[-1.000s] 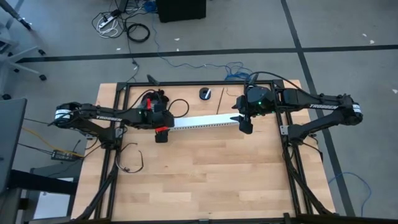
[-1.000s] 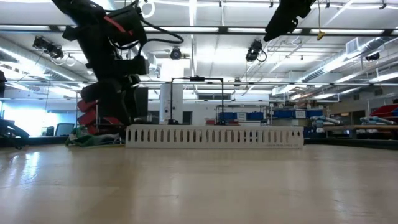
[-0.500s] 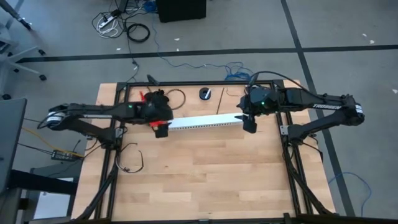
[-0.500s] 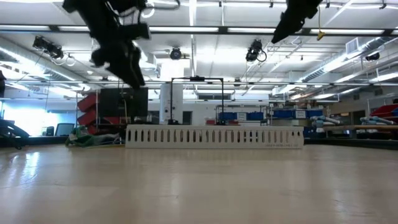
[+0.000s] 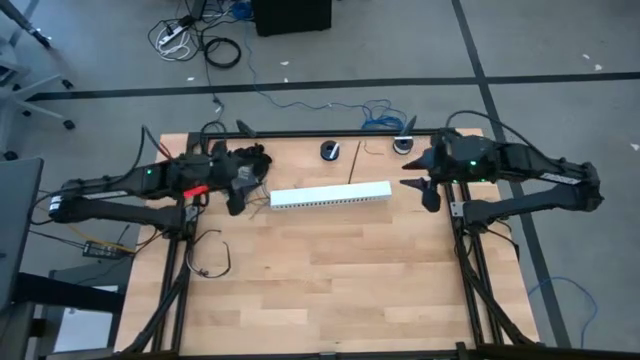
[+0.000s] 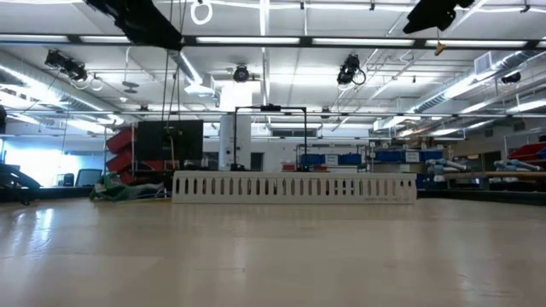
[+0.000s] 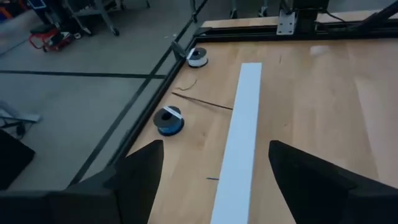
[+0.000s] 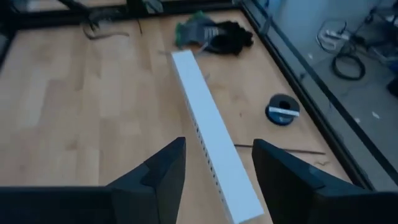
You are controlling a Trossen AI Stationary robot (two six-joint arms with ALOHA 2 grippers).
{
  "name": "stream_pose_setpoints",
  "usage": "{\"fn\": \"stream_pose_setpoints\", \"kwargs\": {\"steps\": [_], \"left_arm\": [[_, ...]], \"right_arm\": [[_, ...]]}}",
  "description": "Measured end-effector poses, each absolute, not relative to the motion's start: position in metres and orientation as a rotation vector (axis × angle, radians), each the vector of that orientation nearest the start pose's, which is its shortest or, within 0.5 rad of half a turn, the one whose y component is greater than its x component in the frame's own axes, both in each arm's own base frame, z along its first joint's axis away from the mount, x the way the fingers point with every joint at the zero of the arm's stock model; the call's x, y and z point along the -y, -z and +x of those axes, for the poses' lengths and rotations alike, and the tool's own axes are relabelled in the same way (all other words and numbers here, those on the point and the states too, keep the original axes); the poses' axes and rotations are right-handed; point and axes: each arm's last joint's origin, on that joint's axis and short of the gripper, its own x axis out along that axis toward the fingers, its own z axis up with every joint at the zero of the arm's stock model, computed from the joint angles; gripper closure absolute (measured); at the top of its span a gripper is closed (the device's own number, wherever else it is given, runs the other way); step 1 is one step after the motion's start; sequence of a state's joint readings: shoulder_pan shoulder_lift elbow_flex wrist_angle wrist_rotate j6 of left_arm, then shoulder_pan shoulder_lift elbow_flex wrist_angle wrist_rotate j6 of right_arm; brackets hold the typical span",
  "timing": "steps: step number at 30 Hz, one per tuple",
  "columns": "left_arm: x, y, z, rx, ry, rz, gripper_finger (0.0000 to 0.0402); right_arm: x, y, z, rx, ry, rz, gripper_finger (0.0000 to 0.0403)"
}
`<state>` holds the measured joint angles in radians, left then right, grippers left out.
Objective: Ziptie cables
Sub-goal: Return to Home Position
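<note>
White duct (image 5: 330,197) lay closed on worktop (image 5: 300,290); left end effector (image 5: 237,200) hovered beyond its left end, released; right end effector (image 5: 429,195) beyond right end, also released.

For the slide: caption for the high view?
Closed white cable duct on the table, left gripper and right gripper open off either end.

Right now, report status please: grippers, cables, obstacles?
Left gripper open, empty, clear of the white duct. Right gripper open, empty, also clear. Duct lid on, cable ends visible at its left end. Nothing on it.
</note>
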<state>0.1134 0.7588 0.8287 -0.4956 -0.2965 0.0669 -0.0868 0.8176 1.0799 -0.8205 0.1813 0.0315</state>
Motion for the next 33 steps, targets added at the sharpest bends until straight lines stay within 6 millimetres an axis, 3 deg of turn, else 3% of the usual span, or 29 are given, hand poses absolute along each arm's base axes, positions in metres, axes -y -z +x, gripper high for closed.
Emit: {"fn": "stream_pose_setpoints", "kwargs": {"steps": [5,10,18,26,33], "left_arm": [[-0.025,-0.3,0.152,-0.397,-0.395,0.059,0.0115],[-0.026,-0.269,0.161,-0.265,-0.397,0.038,0.0115],[-0.027,-0.233,0.17,-0.106,-0.405,0.025,0.0115],[-0.029,-0.226,0.181,-0.097,-0.441,0.085,0.0115],[-0.029,-0.226,0.18,-0.099,-0.45,0.105,0.0115]], "right_arm": [[0.014,-0.348,0.122,-0.425,0.222,0.043,0.0224],[0.012,-0.321,0.117,-0.317,0.17,0.064,0.0224],[0.015,-0.277,0.127,-0.163,0.141,0.069,0.0227],[0.022,-0.249,0.133,-0.123,0.148,0.086,0.0233],[0.021,-0.23,0.128,-0.002,0.0,0.117,0.024]]}}
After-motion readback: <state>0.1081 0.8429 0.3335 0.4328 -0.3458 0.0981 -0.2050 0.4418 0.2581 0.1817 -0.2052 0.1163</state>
